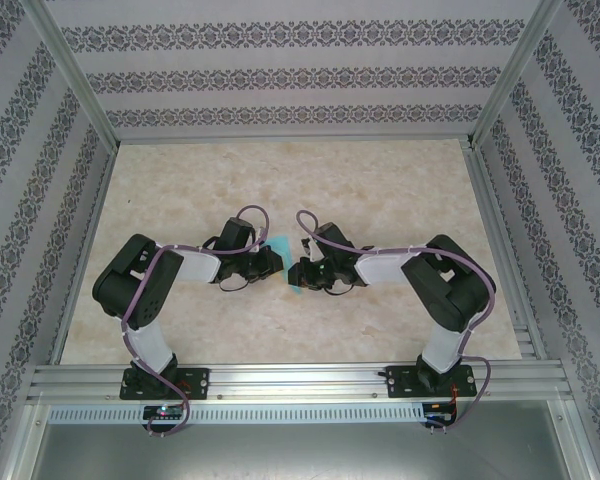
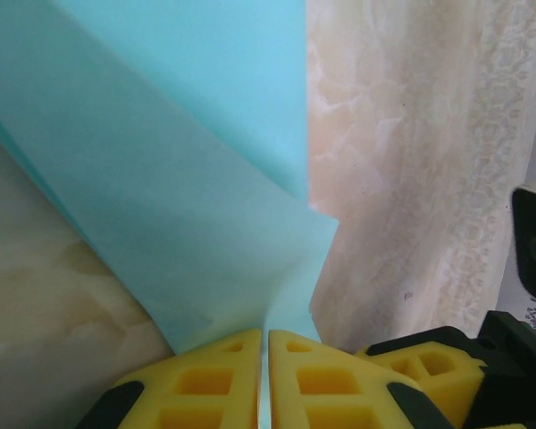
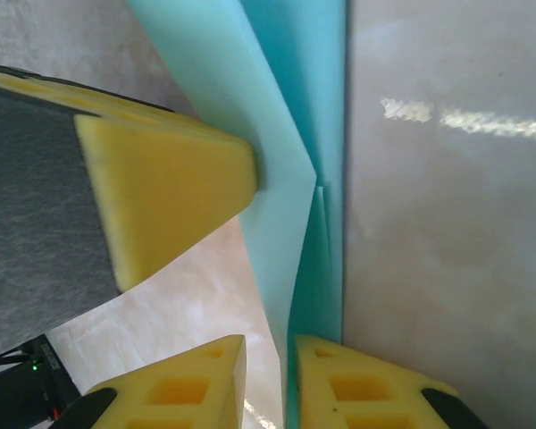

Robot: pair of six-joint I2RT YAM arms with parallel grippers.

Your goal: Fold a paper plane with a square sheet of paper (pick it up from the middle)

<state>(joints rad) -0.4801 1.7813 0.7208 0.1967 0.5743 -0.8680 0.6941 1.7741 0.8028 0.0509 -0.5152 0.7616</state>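
1. Top external view: both arms reach to the middle of the table (image 1: 280,180). The left gripper (image 1: 272,262) and right gripper (image 1: 302,272) sit nose to nose, with the sheet of paper (image 1: 278,245) between them and slivers of turquoise peeking out. I see no container on the table.
2. Left wrist view: the left gripper (image 2: 265,357) is closed tight, with a thin edge of the sheet of paper (image 2: 188,179) pinched between its fingers. The paper spreads away in overlapping layers with slanted edges, so I judge several folds are made.
3. Right wrist view: the right gripper (image 3: 270,366) has its fingers a narrow gap apart. The paper's (image 3: 277,179) folded edge stands in that gap against the right-hand finger, and I see no clamping. A big yellow finger (image 3: 161,179) presses the paper from the left. I judge it is no finished dart yet, and folds remain.
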